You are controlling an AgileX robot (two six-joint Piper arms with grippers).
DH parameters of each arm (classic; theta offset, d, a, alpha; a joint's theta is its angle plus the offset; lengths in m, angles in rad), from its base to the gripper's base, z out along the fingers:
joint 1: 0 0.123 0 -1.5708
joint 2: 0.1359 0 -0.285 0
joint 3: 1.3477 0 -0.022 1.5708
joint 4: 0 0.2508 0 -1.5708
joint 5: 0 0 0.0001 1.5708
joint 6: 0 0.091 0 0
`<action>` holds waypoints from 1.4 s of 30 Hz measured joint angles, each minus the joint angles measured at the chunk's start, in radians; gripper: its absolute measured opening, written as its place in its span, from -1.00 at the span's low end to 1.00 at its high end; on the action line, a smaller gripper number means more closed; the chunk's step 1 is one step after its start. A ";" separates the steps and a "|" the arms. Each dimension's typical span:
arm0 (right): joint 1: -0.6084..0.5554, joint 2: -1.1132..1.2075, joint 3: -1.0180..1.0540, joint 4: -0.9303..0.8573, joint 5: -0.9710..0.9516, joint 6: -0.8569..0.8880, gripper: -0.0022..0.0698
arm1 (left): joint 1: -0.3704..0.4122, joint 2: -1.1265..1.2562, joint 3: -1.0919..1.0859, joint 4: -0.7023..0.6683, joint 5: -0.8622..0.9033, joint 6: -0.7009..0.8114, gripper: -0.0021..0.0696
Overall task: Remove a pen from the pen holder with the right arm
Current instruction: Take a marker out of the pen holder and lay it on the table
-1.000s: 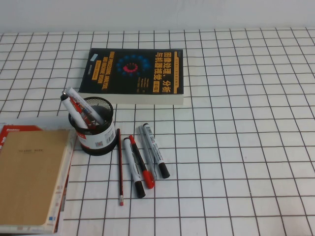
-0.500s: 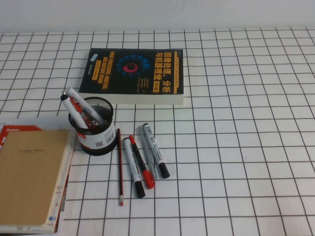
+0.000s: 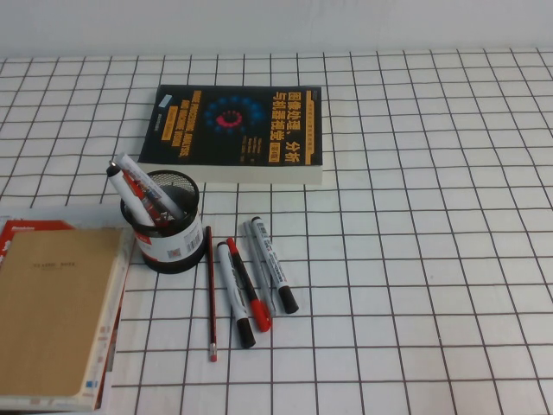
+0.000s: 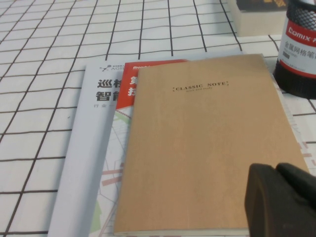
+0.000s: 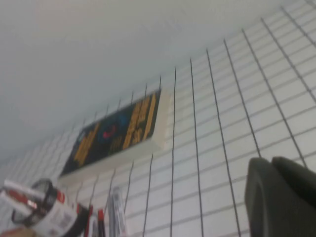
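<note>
A black mesh pen holder (image 3: 169,223) with a red and white label stands left of the table's middle. Two or three markers (image 3: 138,188) lean out of it toward the left. In the right wrist view the pen holder (image 5: 49,210) sits far off in a corner. My right gripper (image 5: 271,162) is shut and empty, held above the checked cloth well away from the holder. My left gripper (image 4: 276,169) is shut with nothing in it and hangs over a brown notebook (image 4: 207,143). Neither arm shows in the high view.
A pencil (image 3: 210,294), a red marker (image 3: 249,285) and two black-capped markers (image 3: 273,264) lie just right of the holder. A dark book (image 3: 233,131) lies behind it. The brown notebook (image 3: 56,316) rests on papers at the front left.
</note>
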State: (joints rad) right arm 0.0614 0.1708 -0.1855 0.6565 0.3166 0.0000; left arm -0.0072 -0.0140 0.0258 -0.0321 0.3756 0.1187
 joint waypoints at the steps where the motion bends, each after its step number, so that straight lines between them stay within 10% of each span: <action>1: 0.000 0.037 -0.040 -0.014 0.041 0.000 -0.98 | 0.000 0.000 0.000 0.000 0.000 0.000 -0.95; 20: 0.009 0.791 -0.452 -0.218 0.360 -0.171 -0.98 | 0.000 0.000 0.000 0.000 0.000 0.000 -0.95; 42: 0.669 1.481 -1.084 -0.334 0.213 -0.203 -0.95 | 0.000 0.000 0.000 0.000 0.000 0.000 -0.95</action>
State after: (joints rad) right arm 0.7308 1.6519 -1.2697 0.3226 0.5294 -0.2033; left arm -0.0072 -0.0140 0.0258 -0.0321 0.3756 0.1187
